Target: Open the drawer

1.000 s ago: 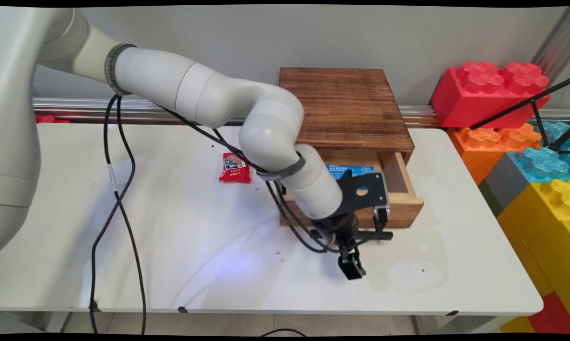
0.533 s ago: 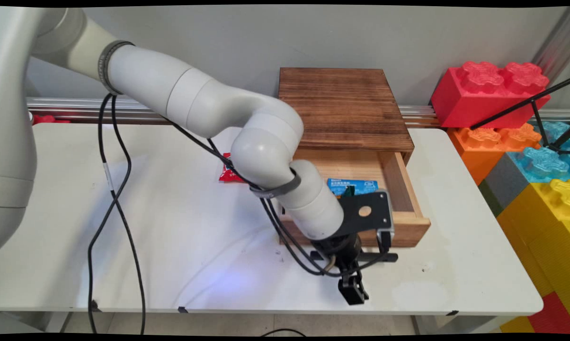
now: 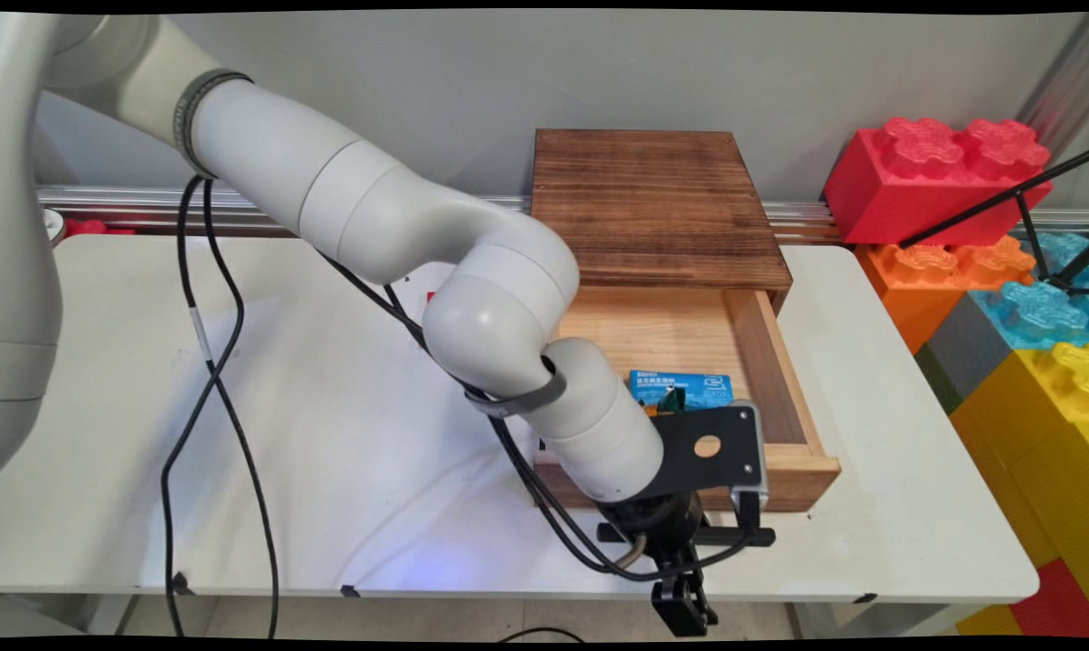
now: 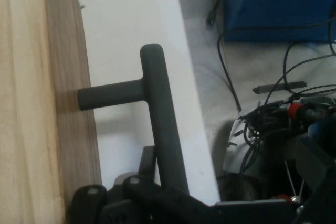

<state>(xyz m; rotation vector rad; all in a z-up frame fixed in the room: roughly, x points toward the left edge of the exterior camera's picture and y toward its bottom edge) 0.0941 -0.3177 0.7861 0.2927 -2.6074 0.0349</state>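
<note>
A dark wooden box [image 3: 658,203] stands at the table's back, its pale drawer [image 3: 784,362] pulled far out toward the near edge. A blue packet [image 3: 680,389] lies inside the drawer, close to the front panel [image 3: 802,484]. My gripper [image 3: 683,601] hangs over the table's near edge, shut on the drawer's black bar handle [image 3: 752,536]. In the hand view the handle [image 4: 155,93] runs up from my linkage, its post joining the drawer front [image 4: 26,103]. My forearm covers the drawer's left part.
Large toy bricks, red [image 3: 942,172], orange, blue and yellow, are stacked right of the table. Black cables [image 3: 201,362] hang from the arm over the table's left half. The hand view shows the table's edge [image 4: 178,61], then floor with a blue box [image 4: 278,3] and wires.
The gripper has travelled toward the table's near edge with the handle in it, and the drawer has slid further out. The blue packet came forward with it. My arm now covers the red packet.
</note>
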